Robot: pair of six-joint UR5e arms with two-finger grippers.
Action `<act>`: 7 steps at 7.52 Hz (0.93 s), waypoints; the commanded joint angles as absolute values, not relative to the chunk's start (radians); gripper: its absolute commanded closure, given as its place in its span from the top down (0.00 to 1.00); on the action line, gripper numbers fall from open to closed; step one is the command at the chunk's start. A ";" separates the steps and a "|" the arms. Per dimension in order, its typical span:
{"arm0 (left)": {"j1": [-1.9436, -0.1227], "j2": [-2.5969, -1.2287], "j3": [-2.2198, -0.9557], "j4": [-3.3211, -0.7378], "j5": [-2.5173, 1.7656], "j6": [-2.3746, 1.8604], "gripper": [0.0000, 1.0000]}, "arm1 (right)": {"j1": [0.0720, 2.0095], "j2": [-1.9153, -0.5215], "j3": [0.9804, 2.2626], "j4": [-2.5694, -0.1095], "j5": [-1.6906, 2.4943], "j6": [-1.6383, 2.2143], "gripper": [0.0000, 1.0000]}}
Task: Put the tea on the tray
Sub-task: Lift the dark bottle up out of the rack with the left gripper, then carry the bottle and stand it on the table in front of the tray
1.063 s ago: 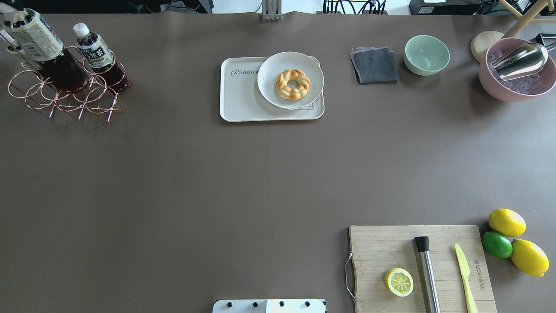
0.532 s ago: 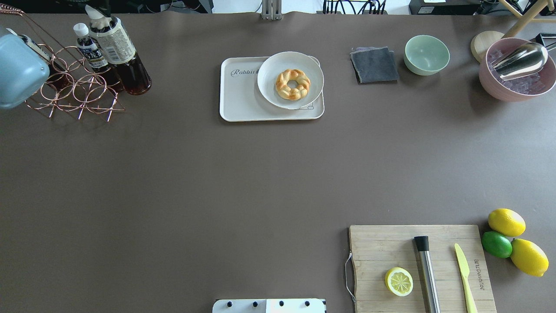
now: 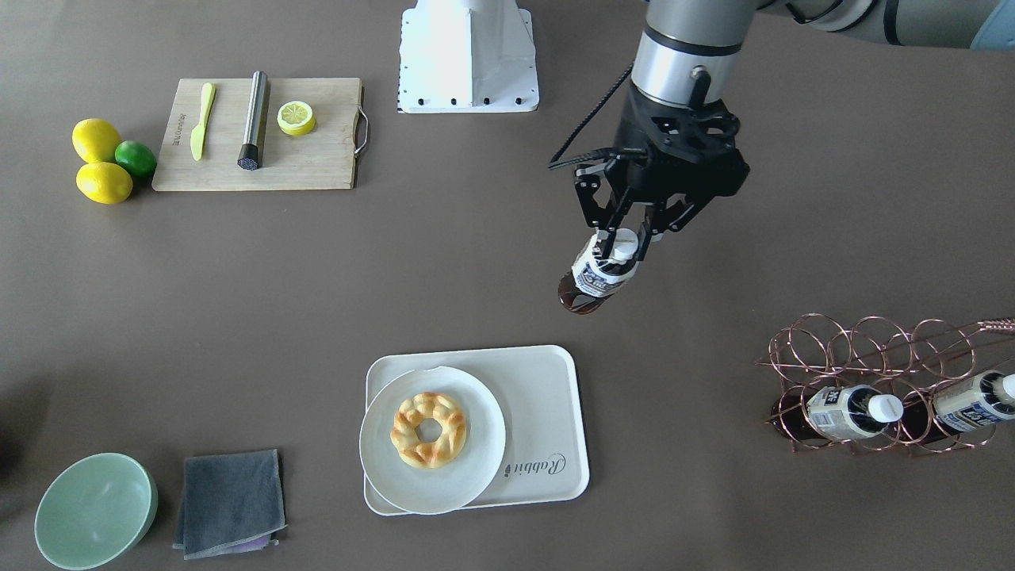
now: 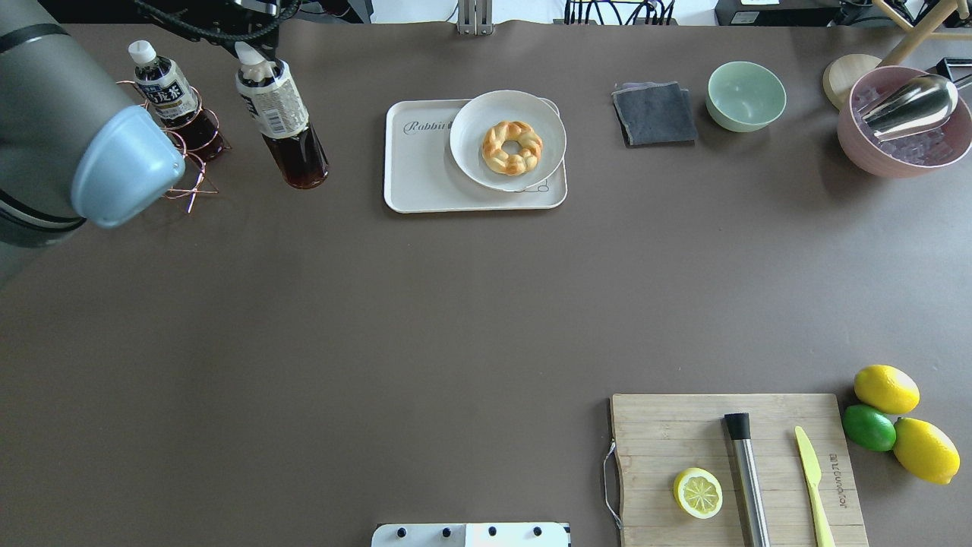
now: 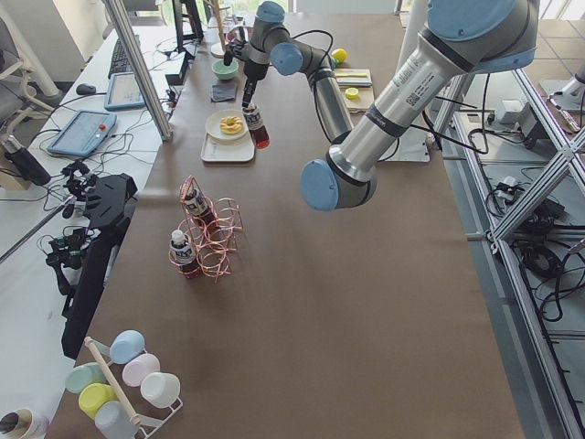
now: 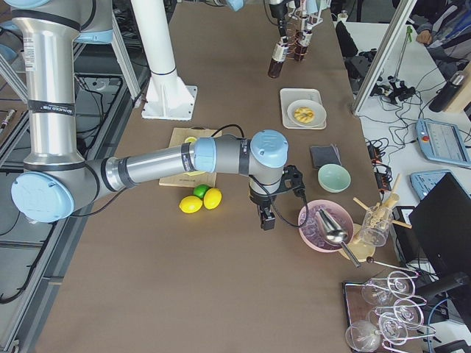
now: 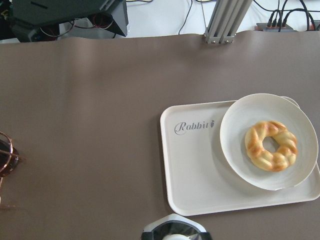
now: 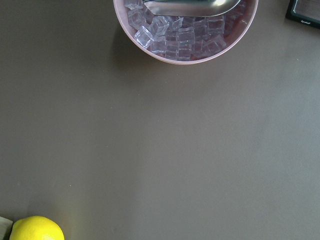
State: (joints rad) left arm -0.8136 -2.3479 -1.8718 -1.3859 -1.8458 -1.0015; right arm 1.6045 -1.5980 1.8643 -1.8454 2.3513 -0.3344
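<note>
Dark red-brown liquid fills the tea bottle (image 3: 599,274), which hangs from the left gripper (image 3: 622,242). The fingers are closed on its white cap and neck, and the bottle tilts with its base swung toward the tray (image 3: 547,396). It appears lifted off the table, not resting on it.

Change noted: about a second ago the bottle was at the far left edge of the overhead view, over the copper wire rack (image 4: 190,186). Half a second ago it stood just past the rack's right side. It is now further right, in the open stretch between rack and tray, nearer the tray's left edge but not over it. The left arm's blue elbow cap (image 4: 125,167) has come well into the overhead view and now covers much of the rack.

Unchanged: the tray lies in the same place, with the white plate (image 3: 484,428) overhanging its right end in the overhead view and the braided ring pastry (image 3: 428,429) on the plate. The tray's lettered part is bare. Two like bottles (image 3: 840,412) (image 3: 971,404) remain in the rack.

Right gripper (image 6: 265,219): seen only from the right side view, hanging well above the table near the pink ice bowl (image 6: 324,224). Whether its fingers are parted cannot be told.
</note>
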 commanded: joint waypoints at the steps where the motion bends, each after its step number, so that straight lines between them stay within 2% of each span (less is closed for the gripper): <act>1: -0.575 -2.376 -1.896 -1.385 -1.629 -1.187 0.00 | 1.605 -1.601 1.870 -1.845 2.352 -0.334 1.00; 3: -0.444 -2.375 -1.922 -1.375 -1.510 -1.254 0.00 | 1.605 -1.611 1.871 -1.845 2.355 -0.336 1.00; 7: -0.368 -2.370 -1.962 -1.293 -1.445 -1.256 0.00 | 1.606 -1.621 1.873 -1.845 2.362 -0.341 1.00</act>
